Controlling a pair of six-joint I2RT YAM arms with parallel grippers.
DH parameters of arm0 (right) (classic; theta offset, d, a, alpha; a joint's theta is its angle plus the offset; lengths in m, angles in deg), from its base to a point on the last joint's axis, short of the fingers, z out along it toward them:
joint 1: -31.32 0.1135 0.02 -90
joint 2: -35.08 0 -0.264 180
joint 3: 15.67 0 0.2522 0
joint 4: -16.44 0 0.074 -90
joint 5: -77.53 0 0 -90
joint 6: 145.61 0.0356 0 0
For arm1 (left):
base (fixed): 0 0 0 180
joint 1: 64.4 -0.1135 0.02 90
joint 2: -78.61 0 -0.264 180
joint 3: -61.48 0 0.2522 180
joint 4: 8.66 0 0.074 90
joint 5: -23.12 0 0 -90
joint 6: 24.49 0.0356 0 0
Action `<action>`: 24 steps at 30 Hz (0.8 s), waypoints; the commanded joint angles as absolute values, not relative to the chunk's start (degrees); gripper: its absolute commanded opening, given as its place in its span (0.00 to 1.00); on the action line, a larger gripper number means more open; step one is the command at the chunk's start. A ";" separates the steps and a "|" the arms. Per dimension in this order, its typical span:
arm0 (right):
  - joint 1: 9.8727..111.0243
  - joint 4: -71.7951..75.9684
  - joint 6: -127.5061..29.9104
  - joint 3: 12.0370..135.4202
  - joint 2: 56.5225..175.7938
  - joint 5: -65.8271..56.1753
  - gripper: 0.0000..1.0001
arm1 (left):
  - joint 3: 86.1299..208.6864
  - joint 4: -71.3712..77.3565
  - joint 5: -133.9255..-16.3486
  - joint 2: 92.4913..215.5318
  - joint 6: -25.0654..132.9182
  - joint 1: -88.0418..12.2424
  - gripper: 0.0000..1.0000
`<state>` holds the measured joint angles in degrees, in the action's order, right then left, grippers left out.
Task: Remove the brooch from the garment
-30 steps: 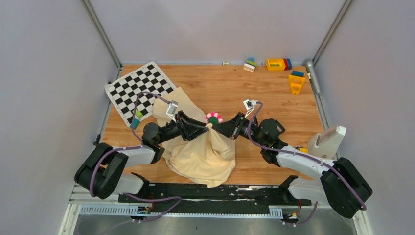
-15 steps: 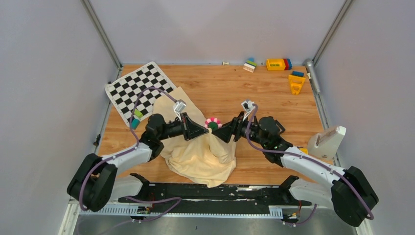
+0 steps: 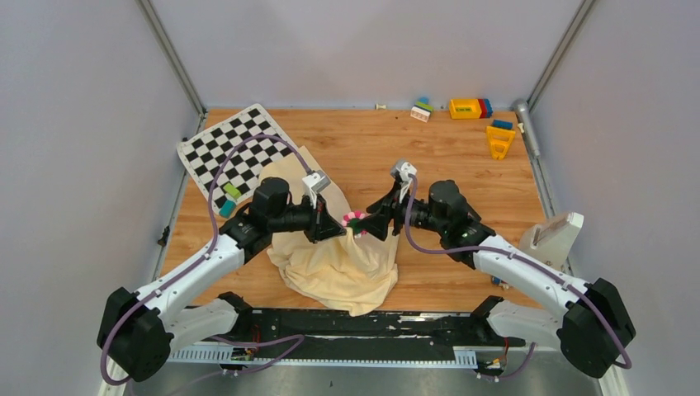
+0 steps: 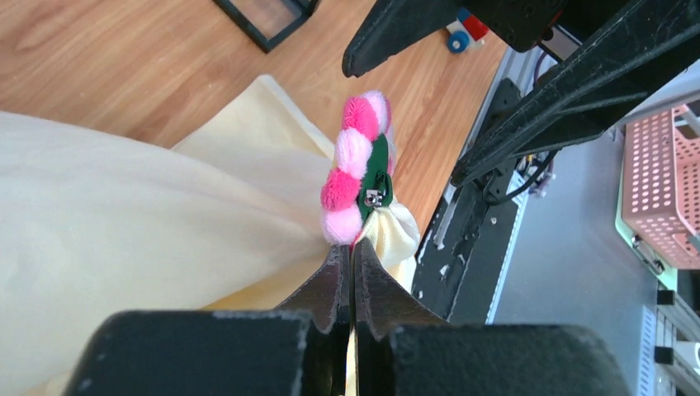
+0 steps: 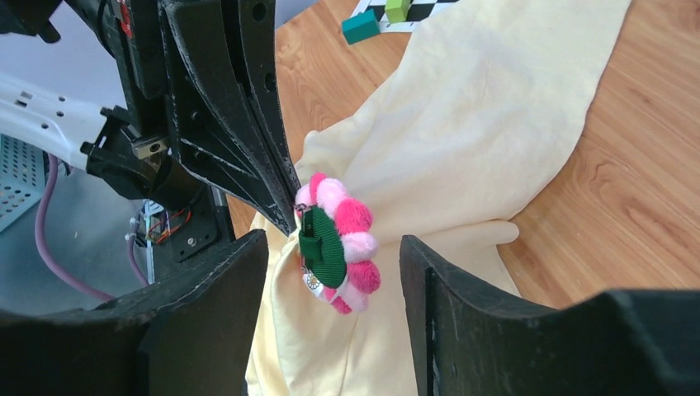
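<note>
Roughly mid-frame in the top view, the brooch (image 3: 355, 219) sat on a raised peak of the cloth (image 3: 338, 268), with one arm on each side of it. It was still pinned on. The left end effector (image 4: 353, 262) came in from the left of the frame. Its fingers were pressed fully together and pinched a fold of cloth just under the brooch. In the left wrist view the brooch showed edge-on in the upper middle, with pink and pale pink fuzzy petals, a green back and a small metal clasp.

The right end effector (image 5: 333, 247) came in from the right of the top view and was partly open. One finger stood on each side of the brooch, with a visible gap on both sides, so it held nothing.

The pale yellow cloth lay heaped in the lower centre of the wooden tabletop (image 3: 380, 148), and one corner ran up-left toward the checkerboard (image 3: 235, 153). Two small blocks (image 3: 229, 198), green and teal, sat at the checkerboard's lower edge. Several toy blocks (image 3: 466, 108) sat in the upper right of the tabletop, well apart from the cloth.
</note>
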<state>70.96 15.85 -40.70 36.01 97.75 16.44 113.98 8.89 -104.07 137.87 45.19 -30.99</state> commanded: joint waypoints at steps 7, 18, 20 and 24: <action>71.48 13.18 -43.48 38.72 99.95 20.51 0.62 | 117.52 14.32 -102.14 137.08 49.61 -29.63 0.00; 73.23 13.58 -42.25 39.93 103.53 20.32 0.56 | 118.06 13.73 -102.14 137.55 49.84 -29.16 0.00; 73.47 14.18 -42.25 39.80 103.67 20.36 0.55 | 118.04 13.75 -102.12 137.76 49.86 -29.12 0.00; 73.85 14.88 -42.50 39.59 103.94 20.29 0.45 | 118.25 13.98 -102.00 138.35 50.03 -28.93 0.00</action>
<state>73.32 12.16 -42.25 37.49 103.59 19.61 115.44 14.48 -101.84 137.98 48.56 -29.50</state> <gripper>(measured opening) 0.501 0.008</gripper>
